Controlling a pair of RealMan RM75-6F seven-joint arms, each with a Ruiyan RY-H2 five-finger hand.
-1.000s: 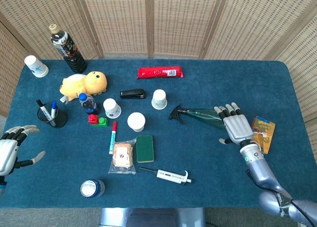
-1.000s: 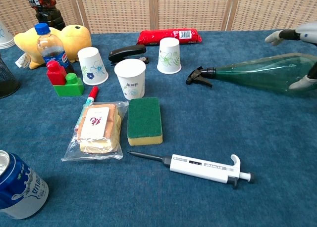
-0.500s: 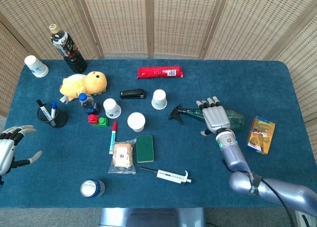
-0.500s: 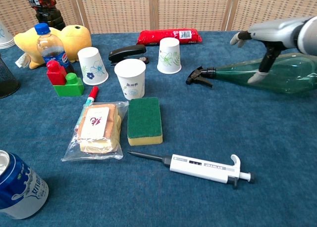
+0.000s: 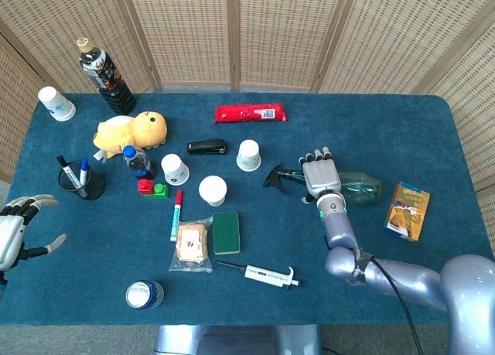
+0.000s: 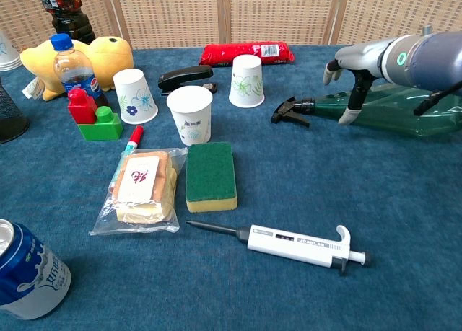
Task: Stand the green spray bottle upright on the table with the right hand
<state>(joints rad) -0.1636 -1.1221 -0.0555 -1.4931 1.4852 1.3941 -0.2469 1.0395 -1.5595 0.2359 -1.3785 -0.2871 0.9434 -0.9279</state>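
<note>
The green spray bottle [image 5: 357,186] [image 6: 404,113] lies on its side on the blue table, its black trigger nozzle [image 5: 274,176] [image 6: 289,110] pointing left. My right hand [image 5: 319,173] [image 6: 352,64] hovers over the bottle's neck end, fingers spread and pointing away from me, with nothing gripped. In the chest view its thumb reaches down beside the neck. My left hand [image 5: 17,230] hangs open off the table's left edge, far from the bottle.
A paper cup [image 5: 248,155] stands just left of the nozzle, another cup [image 5: 213,190] and a green sponge [image 5: 227,231] further left. A pipette [image 5: 267,274] lies near the front edge. A small orange box [image 5: 407,209] sits right of the bottle.
My right hand has slid left along the bottle, from its fat base end to its neck. The bottle has not moved. The left hand stays put.
</note>
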